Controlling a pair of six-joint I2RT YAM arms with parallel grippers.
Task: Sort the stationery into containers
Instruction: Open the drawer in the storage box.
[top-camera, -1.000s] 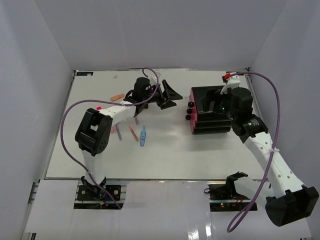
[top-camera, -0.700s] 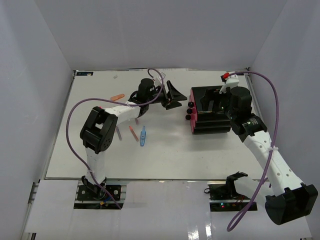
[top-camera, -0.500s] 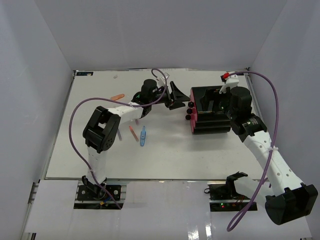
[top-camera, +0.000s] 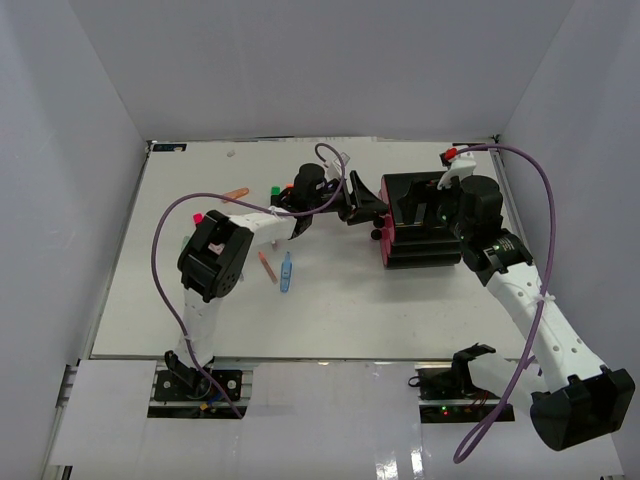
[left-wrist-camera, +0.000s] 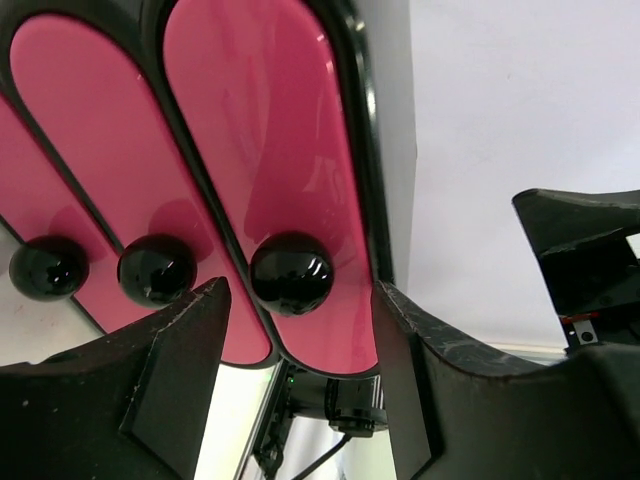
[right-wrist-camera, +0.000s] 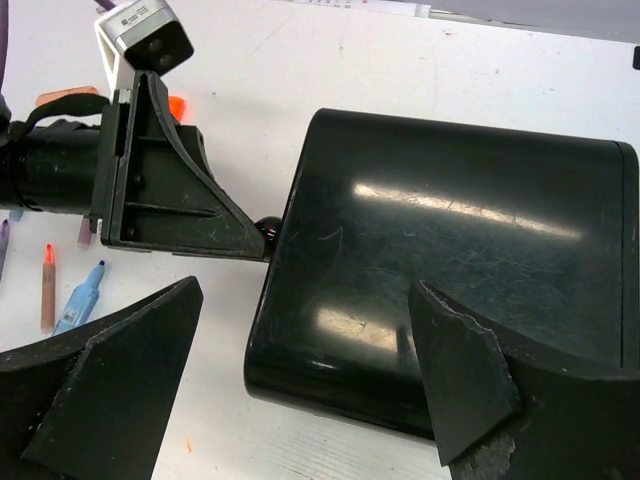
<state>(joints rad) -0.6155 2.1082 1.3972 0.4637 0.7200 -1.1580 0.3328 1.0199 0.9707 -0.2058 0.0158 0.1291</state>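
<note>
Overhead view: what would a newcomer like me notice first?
A black cabinet with bright pink drawers sits right of centre. The left gripper has its jaws either side of one round knob. Small pens lie scattered at left.

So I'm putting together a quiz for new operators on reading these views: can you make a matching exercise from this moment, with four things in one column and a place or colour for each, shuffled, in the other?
Things:
1. left gripper
2. right gripper
3. light-blue piece
4. drawer fronts

Place or colour:
A. over the top of the cabinet
B. pink
C. lying on the table, left of the cabinet
D. open at a black knob, one finger on each side

Pairs: 1-D, 2-A, 3-C, 4-B.
</note>
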